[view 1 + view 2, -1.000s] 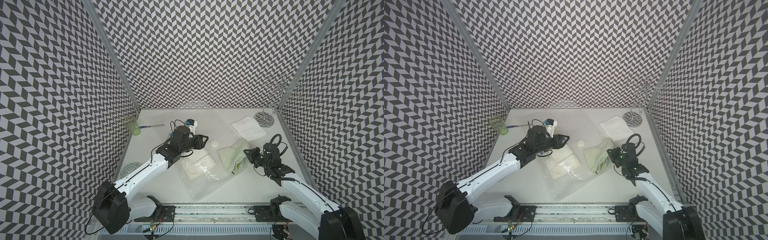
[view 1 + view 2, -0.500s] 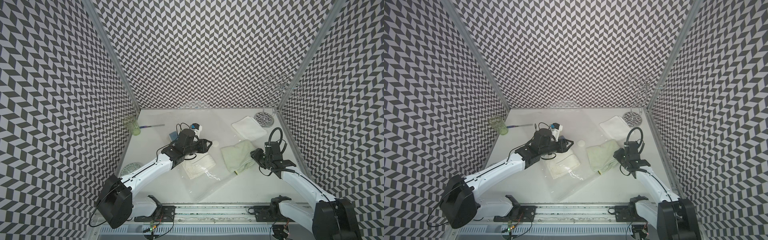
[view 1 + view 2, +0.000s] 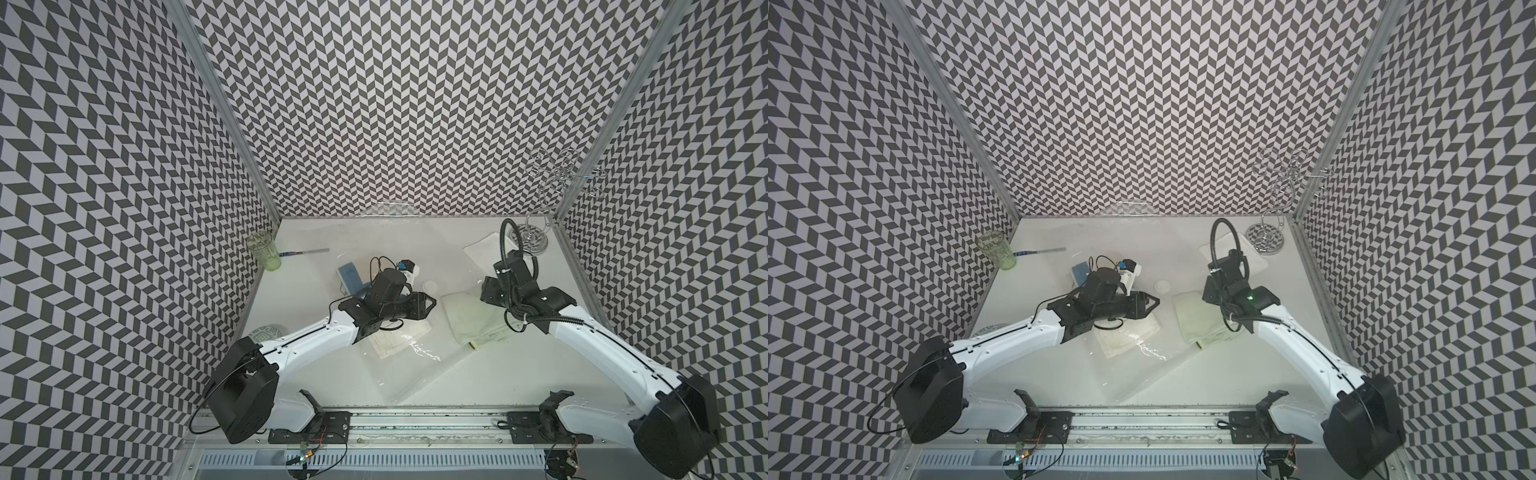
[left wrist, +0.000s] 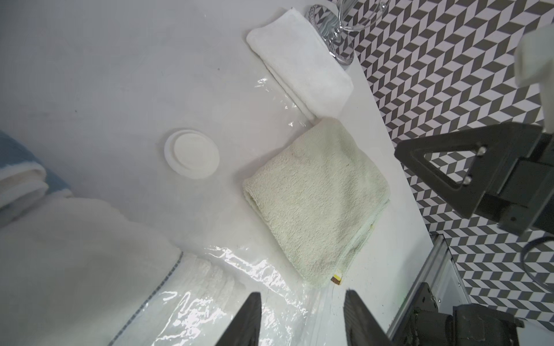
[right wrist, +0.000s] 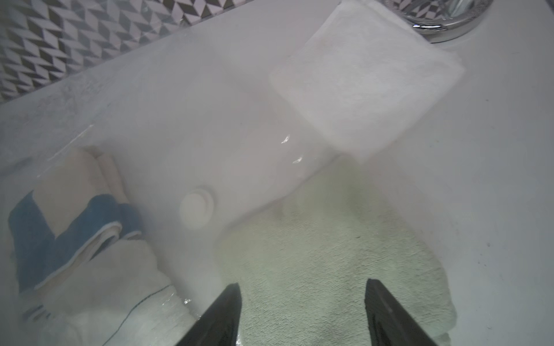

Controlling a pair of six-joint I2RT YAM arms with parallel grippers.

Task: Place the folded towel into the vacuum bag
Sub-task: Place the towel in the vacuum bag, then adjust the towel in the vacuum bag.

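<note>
plainly, the pale green folded terry towel lies flat directly under the right gripper, whose jaws stand apart and hold nothing. the left gripper is also spread and empty, hovering over the large clear glossy vacuum bag, with the green towel just ahead of its fingertips. the towel sits at the bag's edge; whether any of it is already under the plastic cannot be told, since the film is clear and the right wrist view is hazy.

the likely trouble is the bag's mouth. neither gripper holds the film, so it looks slack and flat, and a push on the towel could drive it against the plastic or over the top instead of inside. a pinch on only 1 layer of the towel could undo the fold. a shove could also slide the whole bag.

below the left gripper a white folded towel with a dark stitched line already lies inside the bag and takes up room. the bag's round white valve sits between the 2 grippers. beyond the right gripper lies a plain white folded towel, touching the green one's far corner, then a chrome wire stand. behind the left gripper sits a blue and cream rolled towel.
</note>
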